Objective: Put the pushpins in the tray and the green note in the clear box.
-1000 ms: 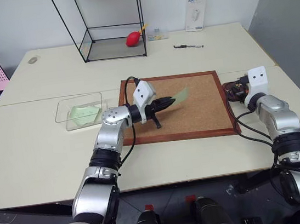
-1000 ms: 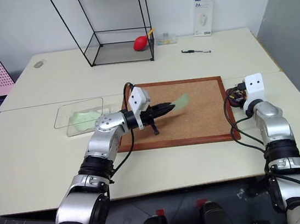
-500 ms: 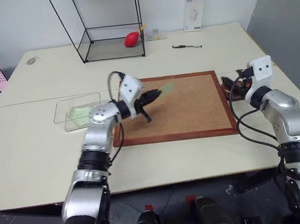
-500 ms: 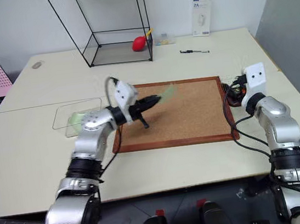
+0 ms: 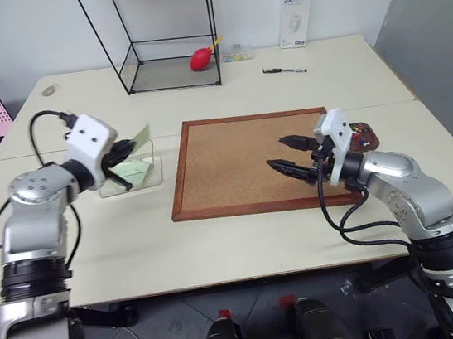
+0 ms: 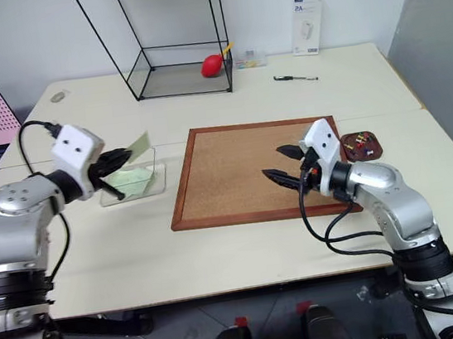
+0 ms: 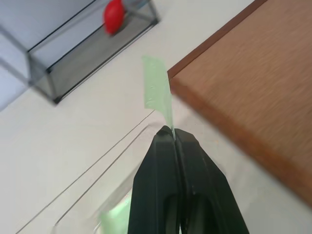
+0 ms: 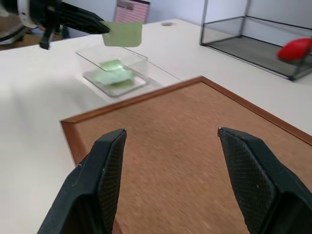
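Right of centre in the frame, the right pincer hangs with fingers apart over the grainy corkboard. Left of it, the left pincer is clamped on the thin green note, poised above the clear box. Farther right, pushpins fill the brown tray.

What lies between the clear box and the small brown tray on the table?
The corkboard lies between the clear box and the tray, with the right tool open over its tray-side part, as the right eye view shows.
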`<state>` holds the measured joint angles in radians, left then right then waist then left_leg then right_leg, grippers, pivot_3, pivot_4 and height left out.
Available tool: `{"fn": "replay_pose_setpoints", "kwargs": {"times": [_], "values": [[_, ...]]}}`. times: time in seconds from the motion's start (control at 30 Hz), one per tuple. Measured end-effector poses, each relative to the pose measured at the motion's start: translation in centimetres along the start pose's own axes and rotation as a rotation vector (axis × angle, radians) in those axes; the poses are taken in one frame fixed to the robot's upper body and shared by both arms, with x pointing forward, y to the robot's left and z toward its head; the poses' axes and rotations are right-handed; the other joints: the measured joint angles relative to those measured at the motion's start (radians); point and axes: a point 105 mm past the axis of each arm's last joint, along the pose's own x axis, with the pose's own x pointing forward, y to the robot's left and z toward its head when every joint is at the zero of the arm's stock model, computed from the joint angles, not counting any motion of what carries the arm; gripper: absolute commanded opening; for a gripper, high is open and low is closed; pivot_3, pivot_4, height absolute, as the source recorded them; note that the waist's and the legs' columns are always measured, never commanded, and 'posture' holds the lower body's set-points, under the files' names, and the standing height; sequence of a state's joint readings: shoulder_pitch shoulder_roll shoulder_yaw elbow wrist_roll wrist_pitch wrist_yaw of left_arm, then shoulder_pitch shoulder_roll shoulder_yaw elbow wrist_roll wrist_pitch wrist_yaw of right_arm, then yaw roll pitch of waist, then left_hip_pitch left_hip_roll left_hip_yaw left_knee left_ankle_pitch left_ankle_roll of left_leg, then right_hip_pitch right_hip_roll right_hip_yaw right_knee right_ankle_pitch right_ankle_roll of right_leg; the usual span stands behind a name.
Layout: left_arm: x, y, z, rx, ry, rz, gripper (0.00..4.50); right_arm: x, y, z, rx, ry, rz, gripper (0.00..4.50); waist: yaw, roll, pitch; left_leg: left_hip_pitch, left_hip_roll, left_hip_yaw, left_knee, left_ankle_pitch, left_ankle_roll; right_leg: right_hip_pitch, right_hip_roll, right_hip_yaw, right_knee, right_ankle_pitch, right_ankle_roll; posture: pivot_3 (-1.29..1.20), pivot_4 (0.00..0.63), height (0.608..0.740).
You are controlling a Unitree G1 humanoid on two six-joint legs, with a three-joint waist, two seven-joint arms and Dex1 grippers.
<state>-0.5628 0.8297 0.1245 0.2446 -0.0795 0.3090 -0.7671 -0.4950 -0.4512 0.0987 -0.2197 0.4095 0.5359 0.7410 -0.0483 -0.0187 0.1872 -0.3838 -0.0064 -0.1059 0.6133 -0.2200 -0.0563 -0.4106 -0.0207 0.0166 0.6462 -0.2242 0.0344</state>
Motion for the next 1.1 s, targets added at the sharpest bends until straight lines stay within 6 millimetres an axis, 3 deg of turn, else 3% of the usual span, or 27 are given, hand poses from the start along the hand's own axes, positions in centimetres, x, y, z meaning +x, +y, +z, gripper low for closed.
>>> {"fn": "replay_pose_setpoints", "kwargs": {"times": [0.2, 0.4, 0.53, 0.9, 1.0, 1.1], "values": [[-0.3, 1.5, -2.8, 0.012, 0.105, 0.085, 0.0, 0.9, 1.2, 0.6, -0.009, -0.013, 0.066, 3.18, 0.008, 0.0, 0.0, 0.0, 0.0, 0.0, 0.0, 0.0, 0.0, 0.0, 0.0, 0.0, 0.0, 0.0, 0.0, 0.0, 0.15, 0.74], [0.0, 1.1, -4.1, 0.027, 0.153, 0.074, 0.0, 1.1, 1.4, 0.4, -0.003, -0.002, 0.076, 3.18, 0.009, 0.0, 0.0, -0.001, 0.0, 0.0, 0.0, 0.0, 0.0, -0.001, 0.0, 0.0, 0.0, 0.0, 0.0, 0.0, 0.15, 0.74], [0.0, 0.9, -4.4, 0.026, 0.162, 0.071, 0.57, 1.0, 1.4, 0.5, -0.007, -0.001, 0.076, 3.22, 0.01, 0.0, 0.0, -0.001, 0.0, 0.0, 0.0, 0.0, 0.0, -0.001, 0.0, 0.0, 0.0, 0.0, 0.0, 0.0, 0.15, 0.74], [0.0, 1.1, -4.2, 0.02, 0.154, 0.084, 2.66, 1.0, 1.4, 0.5, -0.011, 0.0, 0.075, 3.22, 0.013, 0.0, 0.0, -0.001, 0.0, 0.0, 0.0, 0.0, 0.0, -0.001, 0.0, 0.0, 0.0, 0.0, 0.0, 0.0, 0.15, 0.74], [0.2, 1.0, -3.5, -0.02, 0.098, 0.093, 2.66, 0.9, 1.3, 0.5, -0.017, 0.005, 0.071, 3.22, 0.014, 0.0, 0.0, -0.001, 0.0, 0.0, 0.0, 0.0, 0.0, -0.001, 0.0, 0.0, 0.0, 0.0, 0.0, 0.0, 0.15, 0.74], [0.8, 0.3, -1.4, -0.099, -0.008, 0.09, 2.66, 0.9, 1.3, 0.3, -0.015, 0.009, 0.064, 3.22, 0.015, 0.0, 0.0, -0.001, 0.0, 0.0, 0.0, 0.0, 0.0, -0.001, 0.0, 0.0, 0.0, 0.0, 0.0, 0.0, 0.15, 0.74]]}}
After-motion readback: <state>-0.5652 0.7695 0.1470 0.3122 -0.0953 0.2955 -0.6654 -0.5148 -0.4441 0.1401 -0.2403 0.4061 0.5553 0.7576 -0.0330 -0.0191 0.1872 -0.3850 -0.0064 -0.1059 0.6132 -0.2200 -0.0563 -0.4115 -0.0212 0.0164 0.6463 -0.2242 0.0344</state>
